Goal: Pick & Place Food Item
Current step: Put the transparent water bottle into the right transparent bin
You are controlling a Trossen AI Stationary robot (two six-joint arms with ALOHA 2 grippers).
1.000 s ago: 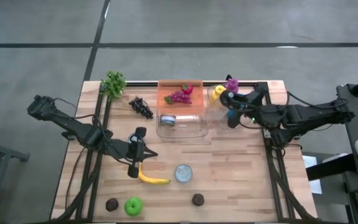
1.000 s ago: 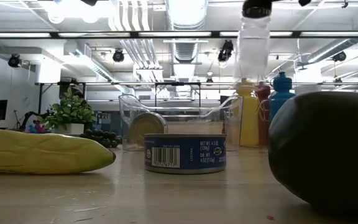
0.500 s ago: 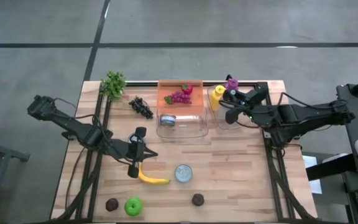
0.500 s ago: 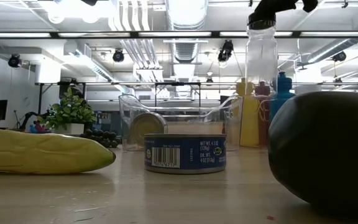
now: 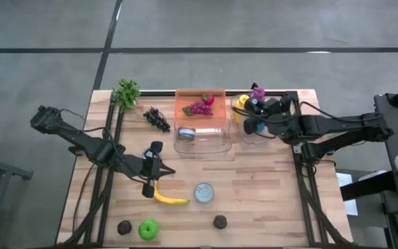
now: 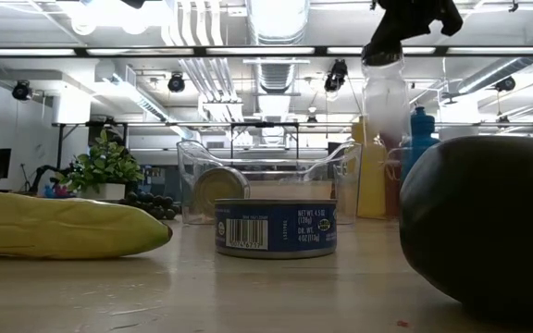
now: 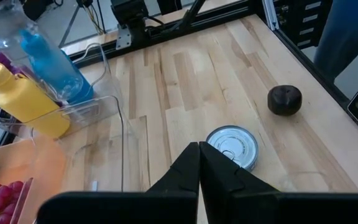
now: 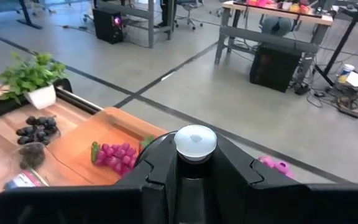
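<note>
My right gripper (image 5: 256, 111) is at the table's far right, shut on a clear bottle (image 6: 387, 92) with a white cap (image 8: 195, 140). The bottle hangs over a clear bin (image 5: 254, 133) that holds a yellow bottle (image 6: 371, 180) and a blue bottle (image 6: 420, 139). My left gripper (image 5: 148, 181) hovers shut and empty above the banana (image 5: 169, 199), with a tin can (image 7: 232, 145) just beyond its fingertips. My right gripper pinches the clear bottle's top between its two fingers, right under the white cap (image 8: 195, 142). The fingers reach in nearly level from the table's right side. The bottle hangs below them, slightly tilted, its body (image 6: 387, 102) above the bin.
A larger clear bin (image 5: 200, 137) with a can stands mid-back, and behind it an orange tray (image 5: 200, 104) with red grapes. Dark grapes (image 5: 157, 119) and a plant (image 5: 126, 93) are far left. A green apple (image 5: 148, 229) and two dark fruits (image 5: 124, 227), (image 5: 220, 222) lie near the front.
My right gripper has come down over the right-hand bin with the clear bottle and tipped a little. The bottle now hangs lower and slightly tilted. The gripper has stayed shut on it.
</note>
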